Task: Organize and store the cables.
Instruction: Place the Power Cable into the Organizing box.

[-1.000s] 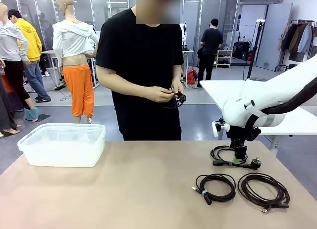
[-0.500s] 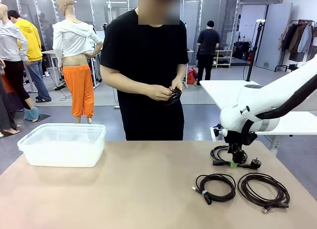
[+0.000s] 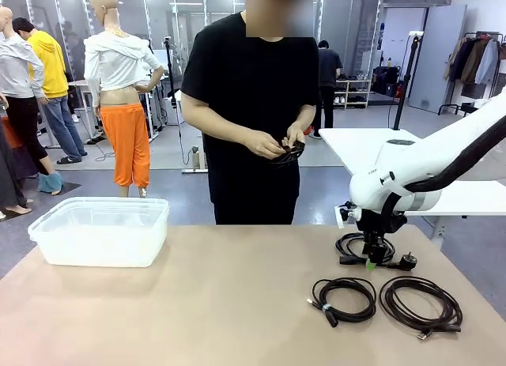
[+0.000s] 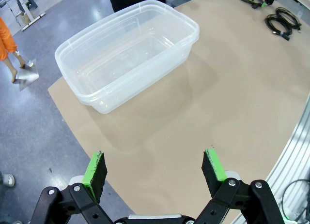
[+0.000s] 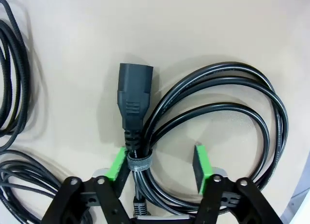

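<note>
Right wrist view: right end effector point(image 5: 159, 148) closing astride cable point(image 5: 135, 94); left end effector point(image 4: 153, 156) released over tabletop point(image 4: 232, 88).

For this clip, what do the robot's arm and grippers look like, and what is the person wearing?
The right arm is glossy white with a black hose along it. Both the left gripper and right gripper are black linkages with green pads. The person wears a black short-sleeved T-shirt.
</note>
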Robot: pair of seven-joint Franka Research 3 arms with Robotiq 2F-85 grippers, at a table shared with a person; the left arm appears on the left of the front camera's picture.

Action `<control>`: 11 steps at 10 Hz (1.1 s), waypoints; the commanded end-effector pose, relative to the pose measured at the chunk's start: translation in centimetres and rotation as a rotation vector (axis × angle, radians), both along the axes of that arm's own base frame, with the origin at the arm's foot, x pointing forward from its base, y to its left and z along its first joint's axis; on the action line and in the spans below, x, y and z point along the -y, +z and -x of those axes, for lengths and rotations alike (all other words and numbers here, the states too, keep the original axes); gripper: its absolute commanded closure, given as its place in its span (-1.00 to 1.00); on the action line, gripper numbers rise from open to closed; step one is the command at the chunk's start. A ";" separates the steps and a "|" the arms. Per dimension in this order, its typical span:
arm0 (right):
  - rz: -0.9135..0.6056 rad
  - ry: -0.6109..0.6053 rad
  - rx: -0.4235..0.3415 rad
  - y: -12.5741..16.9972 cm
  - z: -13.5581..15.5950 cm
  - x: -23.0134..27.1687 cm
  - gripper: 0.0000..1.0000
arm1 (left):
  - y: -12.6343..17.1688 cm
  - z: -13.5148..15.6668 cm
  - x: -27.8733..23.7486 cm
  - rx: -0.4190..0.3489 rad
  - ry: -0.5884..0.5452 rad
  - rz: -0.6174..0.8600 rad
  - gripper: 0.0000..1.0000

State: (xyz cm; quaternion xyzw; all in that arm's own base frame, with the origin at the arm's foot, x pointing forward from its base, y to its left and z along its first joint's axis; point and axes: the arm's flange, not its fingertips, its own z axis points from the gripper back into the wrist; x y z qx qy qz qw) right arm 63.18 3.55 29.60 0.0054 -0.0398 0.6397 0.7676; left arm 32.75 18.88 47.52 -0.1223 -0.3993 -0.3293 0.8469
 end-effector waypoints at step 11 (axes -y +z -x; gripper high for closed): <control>-0.008 -0.073 0.041 9.9 1.7 -1.4 0.83 | -0.2 0.1 -0.2 0.005 -0.013 -0.001 -1.00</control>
